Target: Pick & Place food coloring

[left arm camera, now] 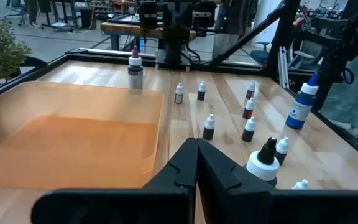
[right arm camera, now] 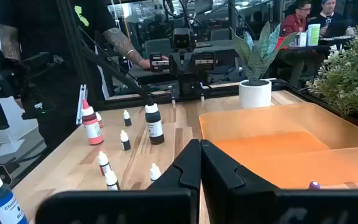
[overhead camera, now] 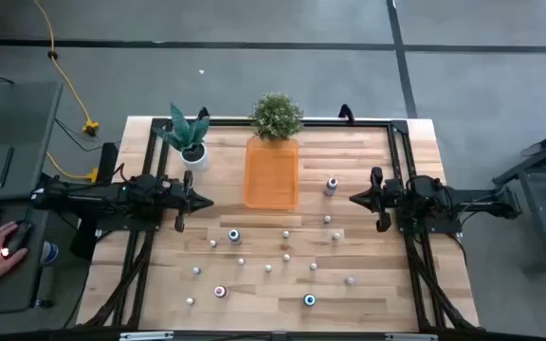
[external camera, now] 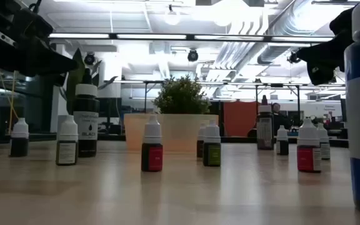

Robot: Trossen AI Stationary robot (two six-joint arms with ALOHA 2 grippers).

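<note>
Several small food coloring bottles [overhead camera: 234,236] with white caps stand upright and scattered on the wooden table's near half, also in the low view [external camera: 152,147] and the left wrist view [left arm camera: 209,126]. A taller bottle [overhead camera: 331,186] stands just right of the orange tray [overhead camera: 271,173]. My left gripper [overhead camera: 207,201] hovers left of the tray, shut, its closed fingertips [left arm camera: 196,149] holding nothing. My right gripper [overhead camera: 354,199] hovers right of the tray, facing the left one, also shut [right arm camera: 200,149] and empty. Both grippers are above the table, clear of every bottle.
Two potted plants [overhead camera: 190,137] [overhead camera: 276,116] stand at the far edge beside the tray. A black frame [overhead camera: 398,142] runs round the table. A larger blue-labelled bottle [left arm camera: 302,106] stands near the front edge. A person's hand [overhead camera: 8,242] rests at a desk beyond the left side.
</note>
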